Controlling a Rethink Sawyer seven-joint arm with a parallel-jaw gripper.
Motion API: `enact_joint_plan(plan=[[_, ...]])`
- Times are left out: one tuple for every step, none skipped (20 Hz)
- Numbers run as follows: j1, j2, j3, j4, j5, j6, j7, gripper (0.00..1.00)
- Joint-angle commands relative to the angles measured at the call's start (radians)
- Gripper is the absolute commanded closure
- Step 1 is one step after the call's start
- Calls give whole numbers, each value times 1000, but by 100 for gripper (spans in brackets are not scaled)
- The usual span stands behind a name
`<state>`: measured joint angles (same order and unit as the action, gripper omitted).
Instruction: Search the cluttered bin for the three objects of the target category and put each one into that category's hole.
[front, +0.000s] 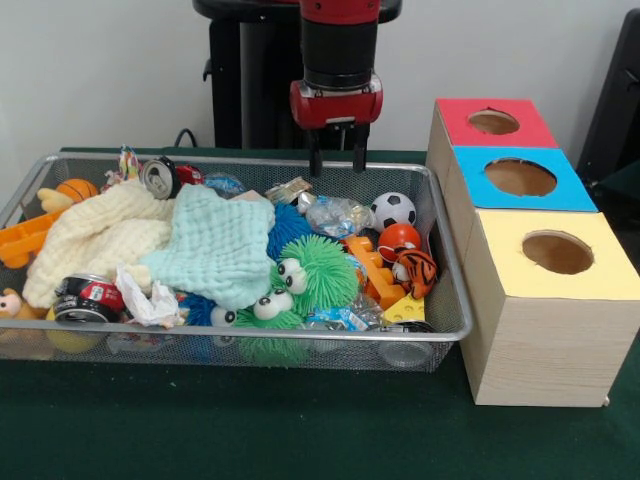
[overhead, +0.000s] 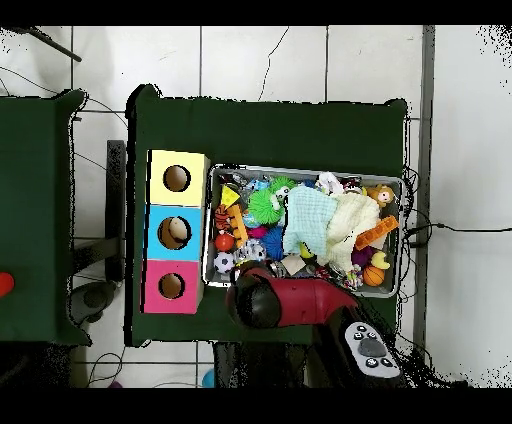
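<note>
My gripper (front: 337, 163) hangs open and empty just above the far rim of the wire bin (front: 300, 345). Below and to its right lie a soccer ball (front: 393, 209), a red-orange ball (front: 398, 238) and a tiger-striped ball (front: 417, 270). A small basketball (front: 76, 189) sits at the bin's far left corner. A mint cloth (front: 220, 245) and a cream cloth (front: 100, 235) cover the middle and left. From overhead the arm (overhead: 290, 302) hides the gripper at the bin's (overhead: 300, 170) lower edge, near the soccer ball (overhead: 224, 262).
Three wooden boxes with round holes stand right of the bin: red-topped (front: 495, 122), blue-topped (front: 520, 178), yellow-topped (front: 557, 253). Green fuzzy toys (front: 318, 272), cans (front: 160, 177), orange plastic pieces (front: 370, 268) and wrappers crowd the bin.
</note>
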<state>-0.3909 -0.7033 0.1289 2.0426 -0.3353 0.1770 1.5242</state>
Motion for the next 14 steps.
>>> enact_joint_plan(plan=[[7,13,70,-140,40,76,96,0],[13,20,64,-145,38,69,100,0],[18,27,58,-150,36,61,105,0],[23,34,52,-155,35,53,109,0],[29,41,46,-161,34,48,114,0],[35,48,40,-167,34,42,119,0],[42,56,33,-173,34,36,125,0],[45,63,30,-178,32,30,127,0],[49,71,26,-182,30,21,130,0],[53,79,21,-186,28,13,133,0],[57,89,16,-190,25,0,136,0],[60,99,11,-194,22,-12,139,0],[64,109,6,-199,18,-25,142,0],[67,110,3,-200,17,-28,143,0]])
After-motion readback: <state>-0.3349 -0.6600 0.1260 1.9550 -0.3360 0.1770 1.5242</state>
